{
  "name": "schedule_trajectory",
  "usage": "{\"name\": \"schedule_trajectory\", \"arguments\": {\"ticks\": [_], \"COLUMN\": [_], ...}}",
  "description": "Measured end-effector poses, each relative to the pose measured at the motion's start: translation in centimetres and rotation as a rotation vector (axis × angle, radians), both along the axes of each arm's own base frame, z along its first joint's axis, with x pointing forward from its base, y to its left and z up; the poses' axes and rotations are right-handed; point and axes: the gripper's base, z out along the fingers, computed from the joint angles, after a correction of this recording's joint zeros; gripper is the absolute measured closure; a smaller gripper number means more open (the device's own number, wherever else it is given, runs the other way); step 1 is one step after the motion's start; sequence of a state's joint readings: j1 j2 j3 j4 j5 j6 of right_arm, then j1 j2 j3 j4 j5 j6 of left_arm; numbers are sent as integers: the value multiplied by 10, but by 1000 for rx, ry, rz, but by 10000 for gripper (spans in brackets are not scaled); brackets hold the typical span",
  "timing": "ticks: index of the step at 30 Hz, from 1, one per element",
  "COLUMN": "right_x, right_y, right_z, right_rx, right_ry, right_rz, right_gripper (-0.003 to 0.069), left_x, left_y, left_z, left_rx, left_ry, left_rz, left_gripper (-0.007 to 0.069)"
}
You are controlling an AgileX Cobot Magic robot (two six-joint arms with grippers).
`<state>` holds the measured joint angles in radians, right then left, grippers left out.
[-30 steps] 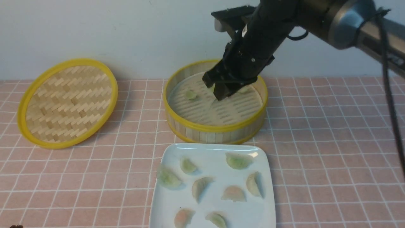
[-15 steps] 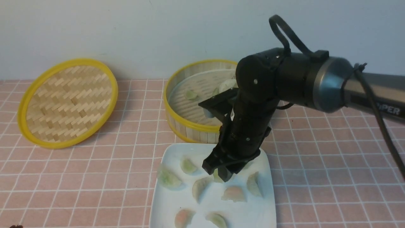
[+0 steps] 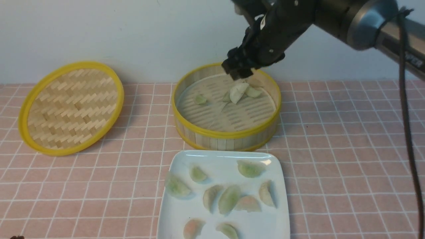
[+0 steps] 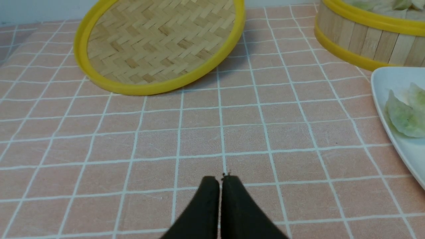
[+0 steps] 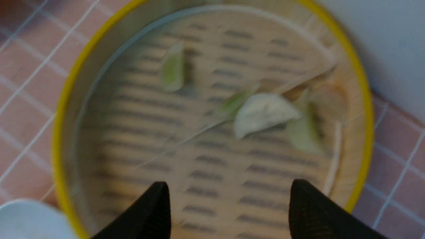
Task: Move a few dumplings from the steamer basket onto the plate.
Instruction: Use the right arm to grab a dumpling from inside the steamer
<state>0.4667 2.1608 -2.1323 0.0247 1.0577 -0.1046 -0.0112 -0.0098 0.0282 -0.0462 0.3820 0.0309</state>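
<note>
The steamer basket (image 3: 225, 134) stands at the table's back centre and holds a whitish dumpling (image 3: 238, 92), a small green one (image 3: 200, 99) and another green one (image 3: 253, 92). The white plate (image 3: 219, 159) lies in front of it with several dumplings, one of them a pale green dumpling (image 3: 229, 199) at its middle. My right gripper (image 3: 238, 70) is open and empty, raised above the basket's far side. The right wrist view shows the basket (image 5: 63, 106) and the whitish dumpling (image 5: 262, 113) beyond the gripper (image 5: 230, 191). My left gripper (image 4: 219, 181) is shut and empty, low over the tablecloth.
The flat woven yellow-rimmed lid (image 3: 71, 106) lies tilted at the back left, also in the left wrist view (image 4: 159, 46). A pink checked tablecloth (image 3: 348, 159) covers the table. A pale wall (image 3: 132, 33) stands close behind the basket.
My right gripper was low over the plate half a second ago; it has risen and swung back above the basket. One more green dumpling now lies at the plate's middle.
</note>
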Motion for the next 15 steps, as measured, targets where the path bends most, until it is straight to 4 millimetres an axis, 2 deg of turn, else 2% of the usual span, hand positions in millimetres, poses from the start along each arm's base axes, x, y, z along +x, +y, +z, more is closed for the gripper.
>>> {"name": "schedule_trajectory", "arguments": {"ticks": [1, 2, 3, 5, 6, 8, 9, 15], "right_x": [14, 19, 33, 43, 53, 61, 68, 82], "right_y": [-5, -7, -10, -12, -15, -16, -15, -10], "right_z": [-7, -7, -22, -34, -47, -63, -81, -121], "right_rx": [-7, -8, -25, -35, -50, -70, -94, -137], "right_ry": [-13, -26, -23, -22, -23, -12, -4, -49], "right_rz": [-7, -8, -8, -7, -1, 11, 31, 95], "right_gripper": [222, 222, 222, 222, 222, 222, 222, 222], "left_x": [0, 0, 0, 0, 0, 0, 0, 0], "left_y": [0, 0, 0, 0, 0, 0, 0, 0], "left_z": [0, 0, 0, 0, 0, 0, 0, 0], "left_rx": [0, 0, 0, 0, 0, 0, 0, 0], "left_ry": [0, 0, 0, 0, 0, 0, 0, 0], "left_rz": [0, 0, 0, 0, 0, 0, 0, 0], "left_gripper": [631, 631, 631, 631, 631, 631, 631, 631]}}
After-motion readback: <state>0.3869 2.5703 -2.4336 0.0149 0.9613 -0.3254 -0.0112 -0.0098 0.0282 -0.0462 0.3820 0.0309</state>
